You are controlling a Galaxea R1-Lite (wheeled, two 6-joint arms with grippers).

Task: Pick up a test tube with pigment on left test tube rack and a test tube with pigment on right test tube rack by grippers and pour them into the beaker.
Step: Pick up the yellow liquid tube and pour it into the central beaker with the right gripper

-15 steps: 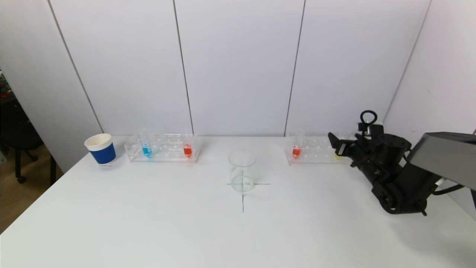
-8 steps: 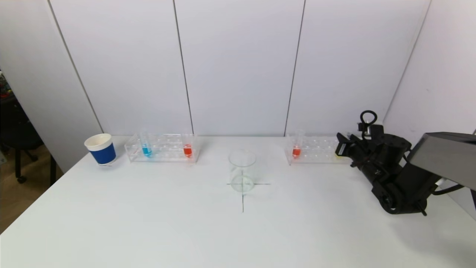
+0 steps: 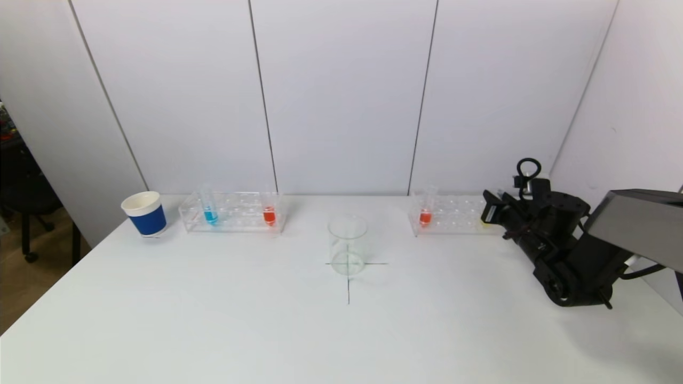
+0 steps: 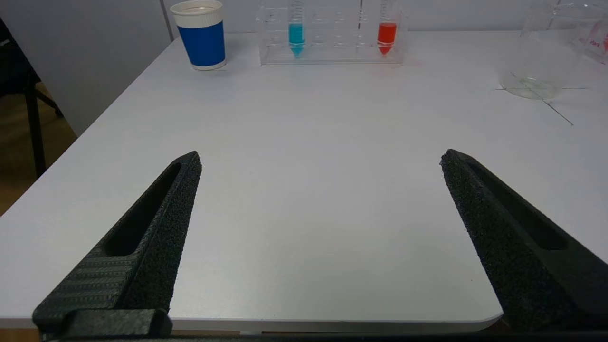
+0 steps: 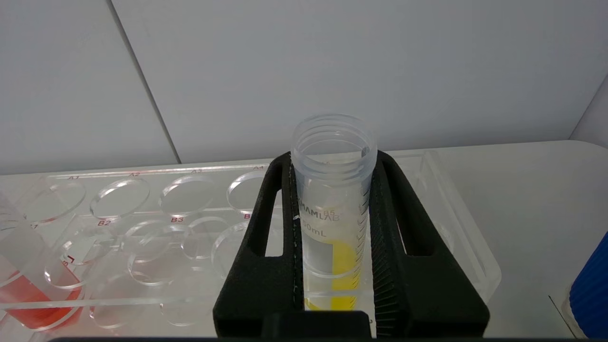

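Tube (image 5: 333,199) between right pincer (image 5: 332,156) pads.

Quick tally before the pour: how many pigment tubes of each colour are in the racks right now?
Blue-pigment clear plastic test tube, left rack: 1
Red-pigment clear plastic test tubes, one in the left rack, one in the right rack: 2
Yellow-pigment clear plastic test tube, right rack, clamped by the right hand: 1
Total: 4

R arm: reached forward at my far right | right gripper (image 5: 332,228): fingers clamped together on a held item | L arm: parked low | left gripper (image 4: 318,159): fingers spread wide
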